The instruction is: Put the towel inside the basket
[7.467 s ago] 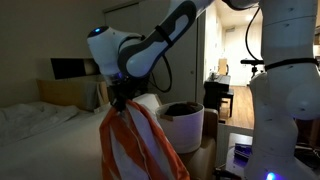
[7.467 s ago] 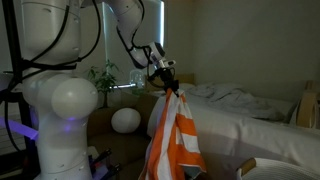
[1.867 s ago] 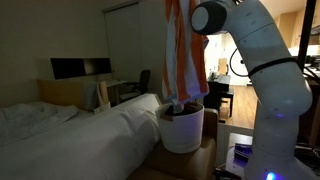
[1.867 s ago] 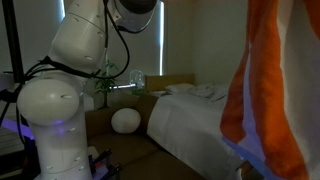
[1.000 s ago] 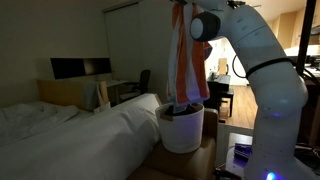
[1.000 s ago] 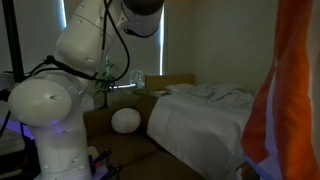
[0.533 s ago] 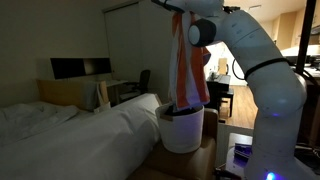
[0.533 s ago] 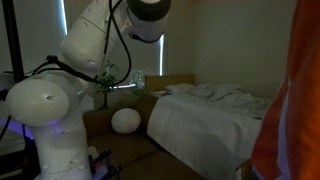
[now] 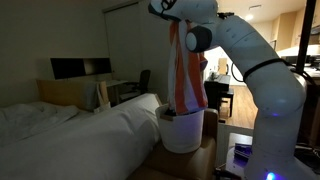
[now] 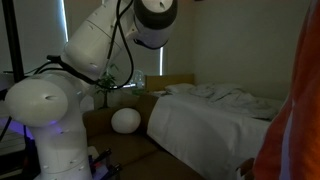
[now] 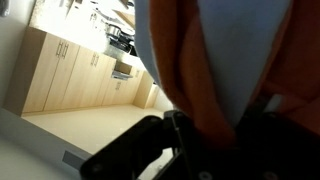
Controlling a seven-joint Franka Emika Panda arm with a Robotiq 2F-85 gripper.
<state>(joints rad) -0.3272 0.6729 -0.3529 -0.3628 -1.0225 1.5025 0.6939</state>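
Observation:
The orange-red and white striped towel hangs straight down from my gripper, which is shut on its top end near the upper edge of an exterior view. The towel's lower end reaches into the round white basket standing below it. In the other exterior view the towel fills the right edge; the basket is hidden there. In the wrist view the towel fills the upper frame, pinched between the dark fingers.
A bed with a white sheet lies beside the basket and also shows in the other exterior view. The robot's base stands close to the basket. A white ball rests near the bed. A desk and monitor stand behind.
My gripper has started coming down with the towel over the basket, so the towel's lower end hangs slightly lower. In the other exterior view the towel has slid further toward the right edge.

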